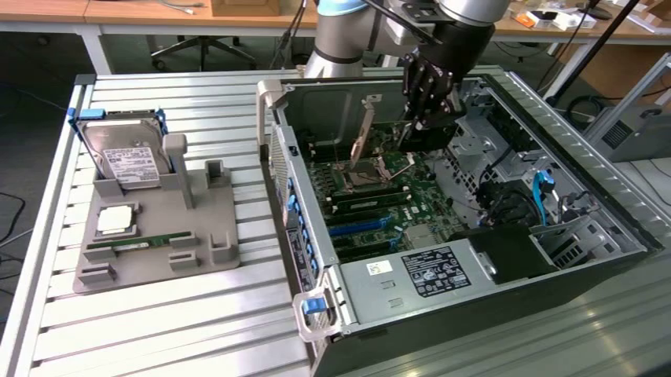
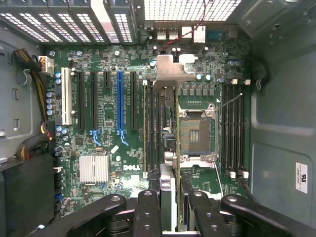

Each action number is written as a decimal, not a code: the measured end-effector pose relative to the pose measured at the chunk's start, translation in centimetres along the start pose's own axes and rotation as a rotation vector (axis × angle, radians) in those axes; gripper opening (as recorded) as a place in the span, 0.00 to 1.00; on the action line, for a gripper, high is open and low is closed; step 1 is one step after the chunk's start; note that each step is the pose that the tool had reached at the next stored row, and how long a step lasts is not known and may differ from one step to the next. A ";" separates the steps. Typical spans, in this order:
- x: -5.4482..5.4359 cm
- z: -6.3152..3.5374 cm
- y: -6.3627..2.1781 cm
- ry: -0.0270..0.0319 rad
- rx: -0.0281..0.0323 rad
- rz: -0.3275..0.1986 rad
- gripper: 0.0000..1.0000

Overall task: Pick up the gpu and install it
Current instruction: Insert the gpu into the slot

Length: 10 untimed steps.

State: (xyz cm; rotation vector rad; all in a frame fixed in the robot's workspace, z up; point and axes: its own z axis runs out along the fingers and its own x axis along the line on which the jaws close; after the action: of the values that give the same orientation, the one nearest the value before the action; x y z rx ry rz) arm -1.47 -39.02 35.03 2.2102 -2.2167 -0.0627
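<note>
Install step: thin dark gpu (image 1: 363,135) with silver bracket, pinched in gripper (image 1: 419,129), upper centre, unseated, probably needing alignment over long blue slot (image 2: 119,103).

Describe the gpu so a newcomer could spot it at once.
Find the open computer case, then the claw poised over its green motherboard. The gpu it grips is a thin dark card held on edge, the only one with a silver end bracket.
</note>
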 end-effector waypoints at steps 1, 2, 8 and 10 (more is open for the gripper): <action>0.0 0.00 0.00 0.0000 0.0000 0.000 0.27; 0.0 0.01 0.00 0.0001 0.0000 0.000 0.27; 0.2 0.02 0.00 0.0007 0.0000 0.000 0.27; 0.2 0.03 0.00 0.0008 0.0000 0.000 0.27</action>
State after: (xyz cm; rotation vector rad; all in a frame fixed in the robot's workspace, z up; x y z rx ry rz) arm -1.47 -39.23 35.00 2.2098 -2.2163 -0.0617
